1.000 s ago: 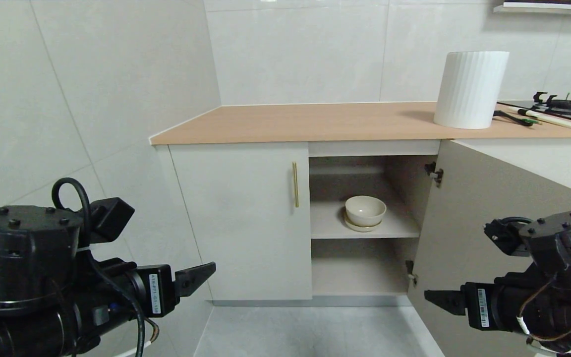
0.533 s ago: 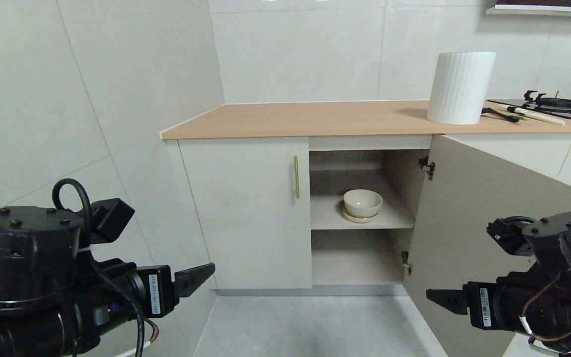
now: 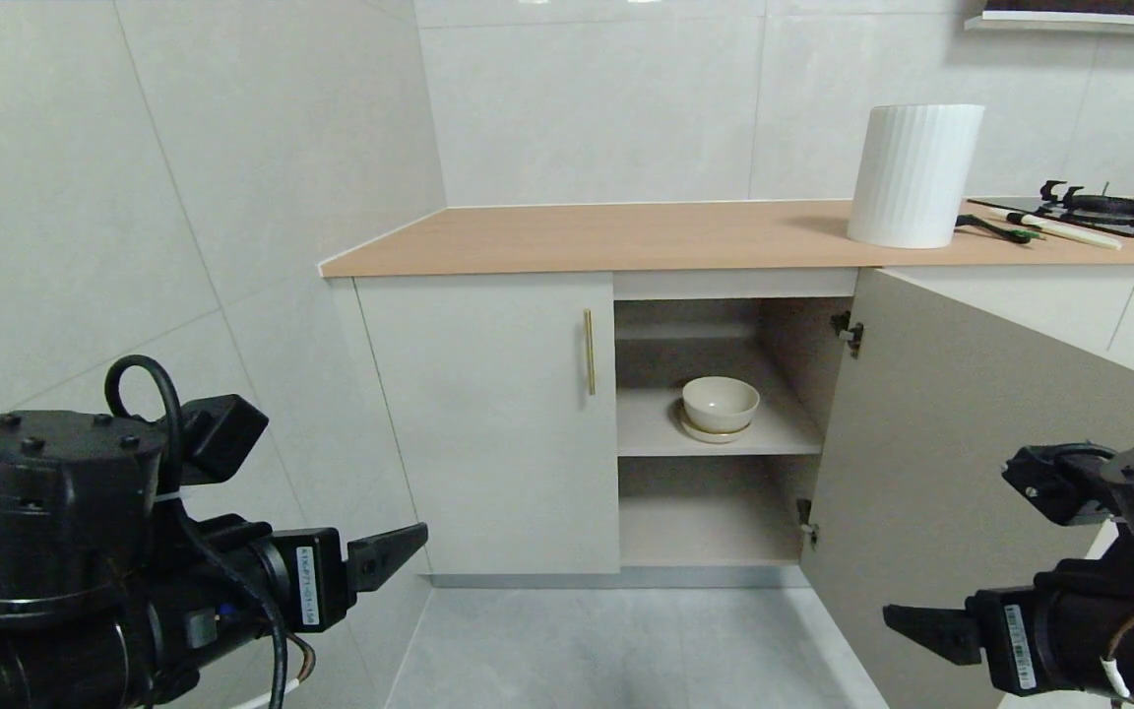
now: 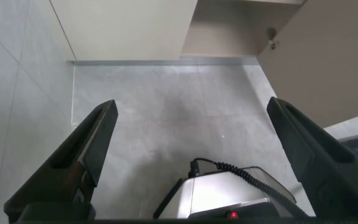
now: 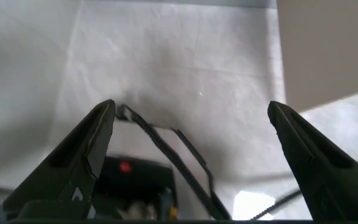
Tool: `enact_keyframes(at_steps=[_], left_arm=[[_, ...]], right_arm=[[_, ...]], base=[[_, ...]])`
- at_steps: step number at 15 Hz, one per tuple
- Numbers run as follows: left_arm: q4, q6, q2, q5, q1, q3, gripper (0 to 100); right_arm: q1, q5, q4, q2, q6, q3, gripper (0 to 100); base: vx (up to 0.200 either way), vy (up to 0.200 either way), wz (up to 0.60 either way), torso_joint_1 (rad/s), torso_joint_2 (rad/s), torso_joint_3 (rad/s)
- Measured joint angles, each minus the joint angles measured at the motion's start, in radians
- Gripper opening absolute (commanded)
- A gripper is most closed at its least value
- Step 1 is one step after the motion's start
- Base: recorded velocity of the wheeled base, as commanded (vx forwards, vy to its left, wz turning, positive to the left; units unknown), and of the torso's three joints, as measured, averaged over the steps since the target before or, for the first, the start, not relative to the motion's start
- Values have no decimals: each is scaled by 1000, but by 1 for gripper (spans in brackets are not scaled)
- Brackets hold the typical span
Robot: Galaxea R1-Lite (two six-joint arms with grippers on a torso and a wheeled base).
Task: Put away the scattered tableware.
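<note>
Shifted rightward: right gripper (image 5: 191, 109), spread wide, low before open door (image 3: 951, 463). Left gripper (image 4: 191, 104) likewise spread wide, low at left. Farther off, on upper cabinet shelf (image 3: 784, 438): bowl (image 3: 721, 403) atop plate (image 3: 715, 433).

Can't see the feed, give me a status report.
Left hand, right hand open, empty. Bowl on plate, cabinet shelf. Open door near right hand.

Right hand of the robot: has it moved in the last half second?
Yes. The right hand moved rightward, away from the cabinet door's lower hinge, which stayed put.
</note>
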Motion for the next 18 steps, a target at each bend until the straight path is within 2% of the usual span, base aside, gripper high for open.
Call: enact_keyframes(at_steps=[3,10,12,14,18], left_arm=[[4,0,0,1,0,0,100],[3,1,0,0,-1,0,100],[2,2,-1,-1,-5,3,100],[0,16,0,-1,-8,7,100],[1,18,-1,-3,-8,11,100]], right_arm=[[-1,4,118,-66,-36,-24,100],[-8,-1,210,-102,-45,-59,100],[-23,-7,236,-101,-51,-70,100],[-96,-11,256,-99,-101,-76,100],[-339,-10,259,-96,-248,-90,100]], base=[[0,-200,0,2,2,2],[0,-200,0,2,1,5],[0,0,0,0,0,0],[0,0,0,0,0,0],[0,0,0,0,0,0]])
